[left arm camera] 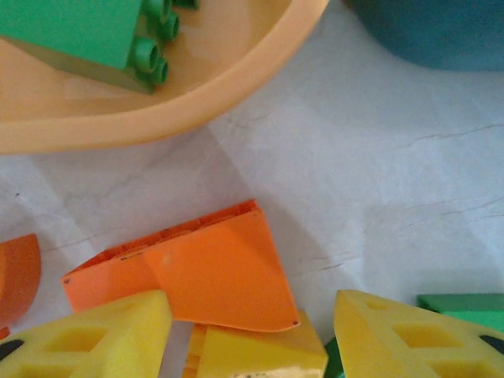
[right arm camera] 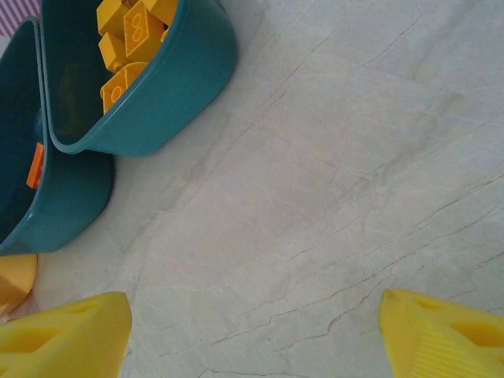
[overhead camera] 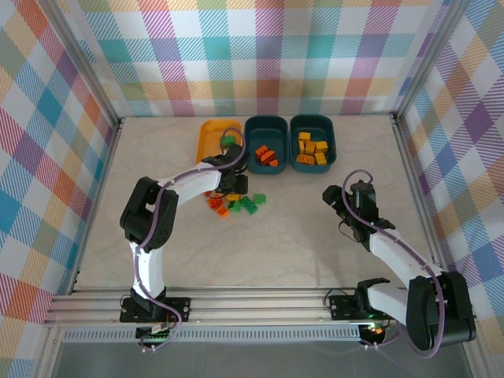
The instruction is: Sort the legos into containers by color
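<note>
Left wrist view: the left gripper point(left arm camera: 250, 315) stood parted astride an orange brick point(left arm camera: 213, 268), mid-pick; I reckoned it needed a square squeeze next. The right gripper point(right arm camera: 253, 315) hung open, empty.

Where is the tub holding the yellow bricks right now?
Top view: the yellow-brick teal tub is rightmost in the far row of tubs, right beside the teal tub holding orange bricks.

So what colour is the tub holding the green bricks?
The tub is yellow-orange, clearest in the top view.
</note>
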You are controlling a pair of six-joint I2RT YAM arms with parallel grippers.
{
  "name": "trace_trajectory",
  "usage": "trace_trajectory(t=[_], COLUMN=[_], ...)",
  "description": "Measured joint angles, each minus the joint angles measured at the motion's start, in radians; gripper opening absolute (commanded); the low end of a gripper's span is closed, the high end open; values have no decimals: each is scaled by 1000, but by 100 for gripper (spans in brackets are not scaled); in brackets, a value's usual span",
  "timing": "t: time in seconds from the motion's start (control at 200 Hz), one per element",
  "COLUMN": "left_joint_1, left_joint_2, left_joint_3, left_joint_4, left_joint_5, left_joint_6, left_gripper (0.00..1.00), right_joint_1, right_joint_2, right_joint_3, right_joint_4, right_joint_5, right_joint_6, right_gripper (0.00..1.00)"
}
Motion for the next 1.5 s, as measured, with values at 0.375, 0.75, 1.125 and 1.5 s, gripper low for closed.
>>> trace_trajectory(t=[0.375,0.75,1.125,1.5], left_joint_1=[-8,-76,-74,-73], left_joint_2=[-34,-169,-95,-25], left_joint_3=[-49,-68,-66,-47], left_joint_4=[38,-35,-61,-73], left_joint_5=[5,-10,-29,-61], left_joint_6=[-4,-8,-20,-45], left_gripper=[58,66,60,58], right_joint_1=[0,0,0,0], right_joint_2=[24,39,42,59], right_joint_3=[0,0,0,2], right_joint_4=[7,15,18,22], right_joint_5=[-2,-26,-33,-45], right_joint_6=[0,0,0,0], right_gripper=[82,82,82,82])
